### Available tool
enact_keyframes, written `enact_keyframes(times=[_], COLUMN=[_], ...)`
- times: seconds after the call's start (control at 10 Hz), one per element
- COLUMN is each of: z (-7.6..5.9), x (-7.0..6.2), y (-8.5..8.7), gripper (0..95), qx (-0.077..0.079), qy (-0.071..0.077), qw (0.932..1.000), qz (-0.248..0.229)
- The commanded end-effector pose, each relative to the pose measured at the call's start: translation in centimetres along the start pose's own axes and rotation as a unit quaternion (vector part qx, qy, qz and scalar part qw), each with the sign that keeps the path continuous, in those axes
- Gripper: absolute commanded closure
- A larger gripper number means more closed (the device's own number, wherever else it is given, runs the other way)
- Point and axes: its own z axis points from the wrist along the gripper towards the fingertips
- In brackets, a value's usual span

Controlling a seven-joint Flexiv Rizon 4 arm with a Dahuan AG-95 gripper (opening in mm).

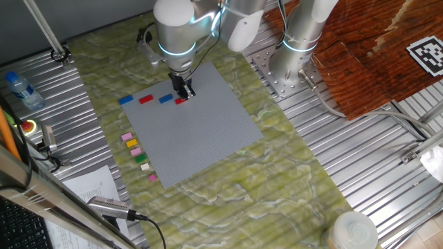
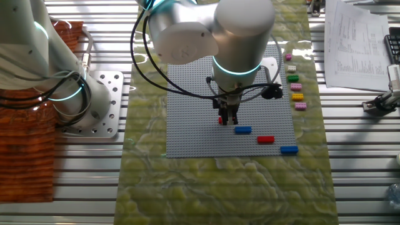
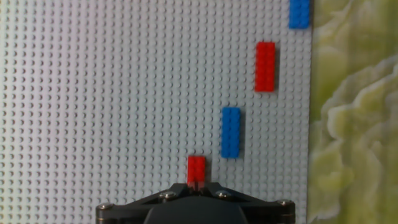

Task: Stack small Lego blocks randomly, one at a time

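Observation:
My gripper (image 1: 184,93) is down on the grey studded baseplate (image 1: 201,138), shut on a small red brick (image 1: 181,101) well in from the plate's far edge. In the hand view the red brick (image 3: 196,169) sticks out from between the jaws and rests on the plate. A blue brick (image 3: 231,132), a red brick (image 3: 265,66) and another blue brick (image 3: 299,12) lie in a row beyond it. The other fixed view shows the gripper (image 2: 227,119) with the held brick (image 2: 220,120) beside it. Its fingertips are hidden in the hand view.
A row of loose small blocks lies off the plate on the green mat: pink (image 1: 127,137), yellow (image 1: 131,144), green (image 1: 140,158) and cream (image 1: 145,167). The arm's base (image 1: 297,62) stands behind the plate. A water bottle (image 1: 21,90) and papers lie at the left.

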Motion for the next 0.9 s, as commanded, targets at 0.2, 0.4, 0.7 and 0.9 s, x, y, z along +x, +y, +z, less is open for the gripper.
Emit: enact_keyframes(times=[0.2,0.4,0.7,0.9], z=[3.1,3.1,2.2,0.2], x=[0.0,0.0,0.1,0.5], y=[-0.1,-0.1,0.0,0.4], gripper=[95.0,95.0,95.0,95.0], qx=[0.001,0.000,0.001,0.001], qy=[-0.001,0.001,0.000,-0.001], qw=[1.0000,1.0000,0.9999,0.9998], qz=[0.001,0.001,-0.012,-0.018])
